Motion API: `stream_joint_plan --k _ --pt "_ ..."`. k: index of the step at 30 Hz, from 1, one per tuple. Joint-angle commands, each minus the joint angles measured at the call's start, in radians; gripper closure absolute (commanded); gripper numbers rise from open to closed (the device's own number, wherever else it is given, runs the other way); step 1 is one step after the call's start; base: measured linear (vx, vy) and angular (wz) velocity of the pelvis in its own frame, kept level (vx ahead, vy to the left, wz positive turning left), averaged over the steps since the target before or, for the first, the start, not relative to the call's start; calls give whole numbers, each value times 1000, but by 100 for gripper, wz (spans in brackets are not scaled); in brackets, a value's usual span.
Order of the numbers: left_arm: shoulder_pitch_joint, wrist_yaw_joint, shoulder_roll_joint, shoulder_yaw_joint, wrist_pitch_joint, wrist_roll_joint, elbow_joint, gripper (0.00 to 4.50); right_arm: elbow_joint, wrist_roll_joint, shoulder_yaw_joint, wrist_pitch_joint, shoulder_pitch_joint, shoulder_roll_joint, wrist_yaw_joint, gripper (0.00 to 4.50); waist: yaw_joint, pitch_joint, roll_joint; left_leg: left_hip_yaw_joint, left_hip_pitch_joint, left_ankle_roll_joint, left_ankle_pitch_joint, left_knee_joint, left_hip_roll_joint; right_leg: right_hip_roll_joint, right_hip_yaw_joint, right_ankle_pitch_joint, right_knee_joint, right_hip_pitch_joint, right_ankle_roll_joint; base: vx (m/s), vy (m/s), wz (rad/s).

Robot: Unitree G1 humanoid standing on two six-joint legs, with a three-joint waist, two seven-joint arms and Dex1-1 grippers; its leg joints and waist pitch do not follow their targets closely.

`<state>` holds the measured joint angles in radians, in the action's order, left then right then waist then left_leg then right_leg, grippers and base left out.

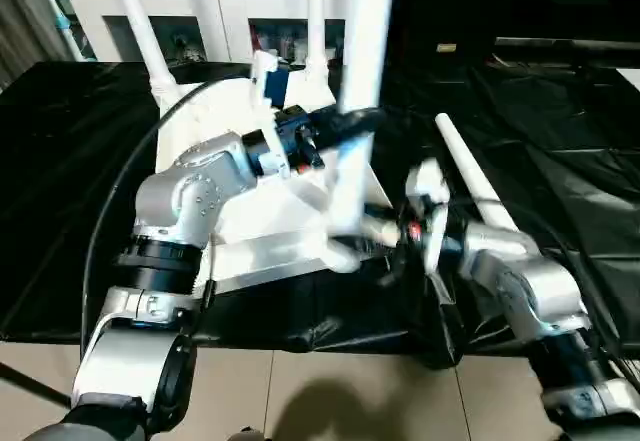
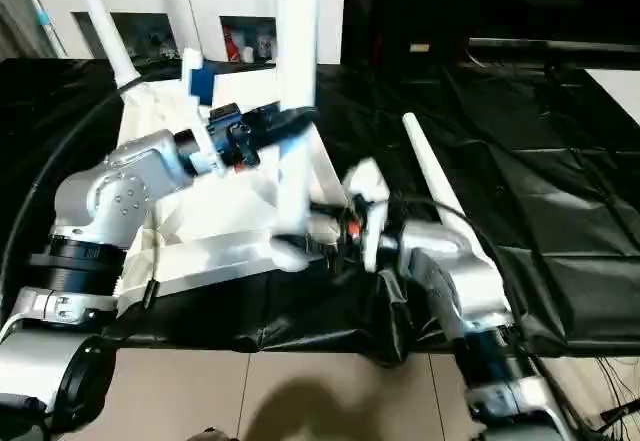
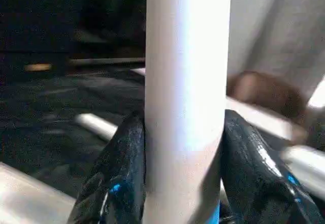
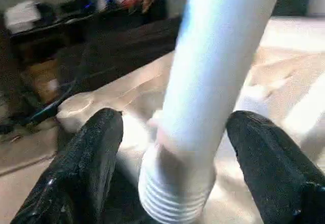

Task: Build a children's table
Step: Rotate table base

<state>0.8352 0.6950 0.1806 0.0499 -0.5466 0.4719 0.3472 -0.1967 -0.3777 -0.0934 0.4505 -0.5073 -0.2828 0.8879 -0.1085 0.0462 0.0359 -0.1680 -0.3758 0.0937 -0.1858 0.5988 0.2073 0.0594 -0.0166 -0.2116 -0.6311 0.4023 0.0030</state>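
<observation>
So I've got the tabletop (image 1: pixel 262 223) lying upside down on the black-covered worktop (image 1: pixel 60 191), ribs up, about dead center in my head view. 2 legs already stand in the far corner sockets: 1 at 11 o'clock (image 1: pixel 140 31), leaning a bit left, and 1 at 12 o'clock (image 1: pixel 316 21).

The leg I'm working (image 1: pixel 362 81) stands roughly upright over the near right corner of the tabletop. My left tool (image 1: pixel 345 126) is pinching it partway up the tube; in the left wrist view both black fingers (image 3: pixel 122 173) press flat against the tube's sides. My right tool (image 1: pixel 385 251) sits down low at about 5 o'clock from that grip, near the leg's bottom end. In the right wrist view its fingers (image 4: pixel 86 168) are spread, with a gap on each side of the tube, so not gripping. The threaded end (image 4: pixel 172 198) of the leg shows between them, just over the tabletop; can't tell if it's in the socket.

Leg number 4 (image 1: pixel 470 176) lies flat on the worktop at 3 o'clock, just right of the tabletop. White cabinet (image 1: pixel 200 6) runs along the back.
</observation>
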Motion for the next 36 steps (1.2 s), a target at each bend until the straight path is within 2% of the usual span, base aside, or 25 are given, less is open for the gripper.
stream_joint_plan --k 1,4,8,14,15,17,19,23,26,30,31,36 --pt "25 -59 -14 16 -6 -11 -52 273 19 23 12 76 -26 8 -64 92 1 -74 -2 0 8 -28 -45 -52 0 44 21 153 53 -70 -252 0 0 0" --pt "27 -83 -28 13 3 -20 -55 273 -1 43 11 102 -45 22 -126 92 -1 -75 -3 -1 7 -23 -32 -51 -1 45 21 171 51 -69 -254 0 0 0" --pt "22 -112 -42 9 8 -34 -55 273 -19 49 18 143 -70 58 -201 92 1 -73 -1 -1 9 -13 -57 -54 0 47 21 130 55 -67 -247 0 0 0" --pt "25 -143 -51 12 17 -40 -43 273 -50 21 44 169 -112 134 -284 92 5 -74 0 1 8 -2 -51 -55 0 47 22 153 52 -68 -240 0 0 0" --pt "25 -143 -51 12 17 -40 -43 273 -50 21 44 169 -112 134 -284 130 5 -74 0 1 8 -3 -49 -55 -1 46 22 159 52 -68 -240 0 0 0" --pt "27 -145 -51 14 15 -40 -43 273 -55 19 53 180 -123 148 -299 130 6 -74 0 0 8 -3 -47 -55 -1 46 22 167 52 -67 -239 0 0 0" --pt "33 -141 -48 14 19 -43 -40 273 -60 24 48 173 -136 146 -291 162 6 -74 1 1 8 1 -50 -55 -1 46 21 159 52 -68 -237 0 0 0" --pt "35 -109 -38 2 29 -50 -41 273 -54 19 40 170 -144 132 -269 179 5 -73 3 0 9 6 -58 -56 0 47 22 153 54 -67 -232 0 0 0" --pt "38 -109 -37 5 31 -48 -36 273 -55 18 40 172 -147 129 -262 215 6 -74 3 1 8 6 -50 -55 -1 46 22 174 52 -69 -232 0 0 0" --pt "37 -102 -34 0 39 -48 -39 273 -49 19 37 179 -146 116 -249 243 7 -74 3 0 8 5 -58 -55 -1 47 22 170 52 -69 -236 0 0 0" --pt "38 -103 -35 0 39 -47 -38 273 -51 22 28 190 -146 105 -236 249 7 -74 0 0 8 4 -55 -55 -1 46 22 173 52 -69 -237 0 0 0" --pt "32 -93 -42 -6 36 -44 -49 273 -69 32 7 188 -147 98 -210 251 6 -74 -1 0 7 0 -50 -54 -1 47 22 170 52 -70 -238 0 0 0"
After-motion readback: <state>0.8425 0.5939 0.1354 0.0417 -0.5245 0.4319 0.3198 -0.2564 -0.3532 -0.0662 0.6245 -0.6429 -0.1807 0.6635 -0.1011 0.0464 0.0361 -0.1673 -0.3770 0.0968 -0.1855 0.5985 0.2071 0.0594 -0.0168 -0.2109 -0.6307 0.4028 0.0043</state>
